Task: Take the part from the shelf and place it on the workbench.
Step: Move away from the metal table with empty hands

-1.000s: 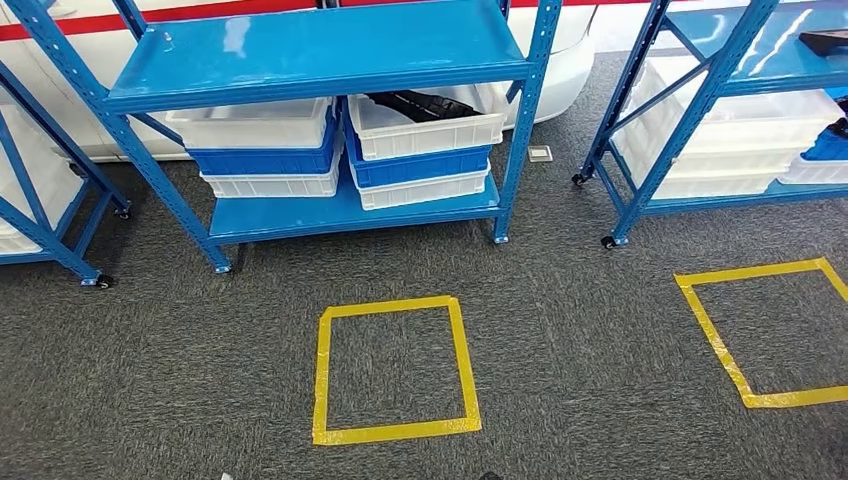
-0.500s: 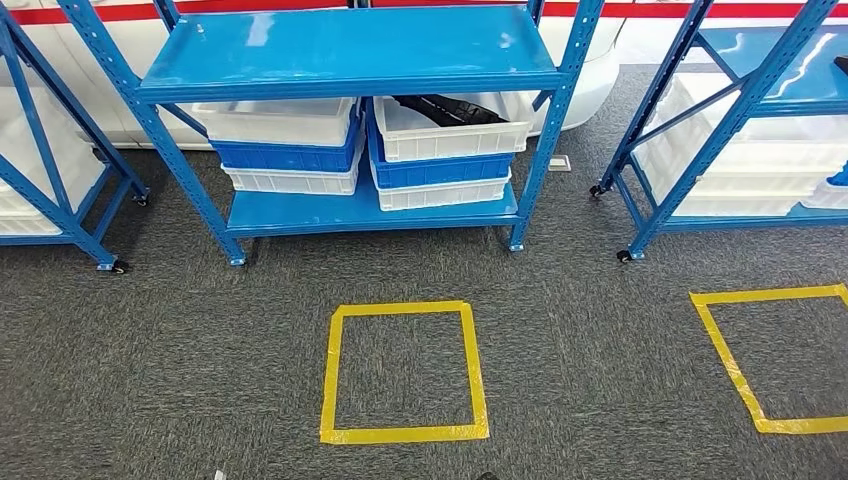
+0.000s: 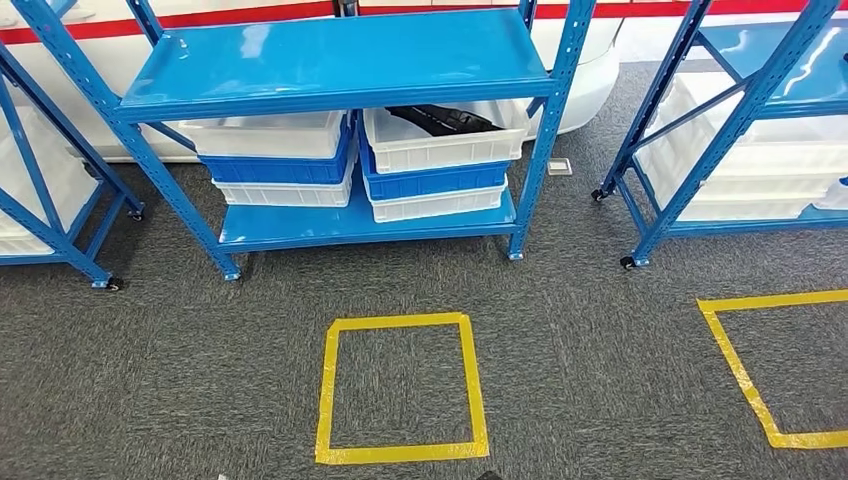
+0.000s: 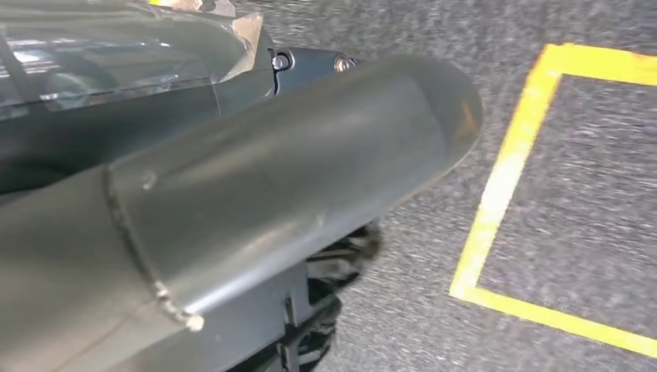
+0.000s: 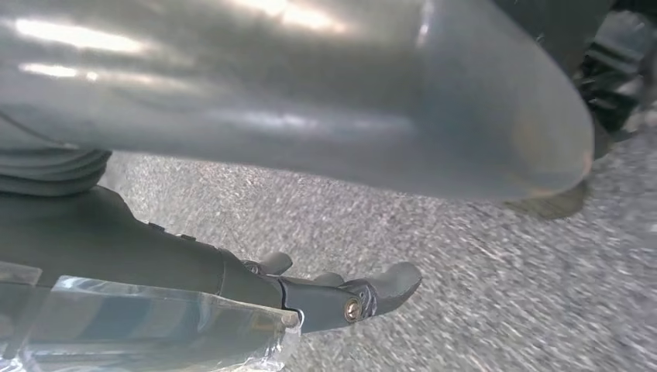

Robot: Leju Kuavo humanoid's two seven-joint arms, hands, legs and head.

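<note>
You are at the very start of this job, as far as the views let you judge: nothing has been picked and both arms hang by the body.

Nearest to you, the left hand [image 4: 306, 66] shows in its wrist view as dark fingers stretched out flat with no object against them, though a clear wrap hides much of it, so you cannot tell its exact opening. The right hand [image 5: 341, 298] looks the same in its own wrist view: fingers extended over the carpet [image 3: 600, 380], nothing held.

On the floor just ahead at 12 o'clock lies the yellow tape square [image 3: 400, 388], and a second tape square [image 3: 775, 365] sits at about 2 o'clock.

Further out at 12 o'clock stands the blue shelf [image 3: 340, 60]. On its lower level are two stacks of bins; the top white bin [image 3: 445, 140] of the right-hand stack, at about 1 o'clock, holds the dark part [image 3: 445, 118], lying inside it under the upper shelf board.

Still to do: close on the shelf, reach under the board, grasp the part, lift it out, turn, and carry it to the workbench.
</note>
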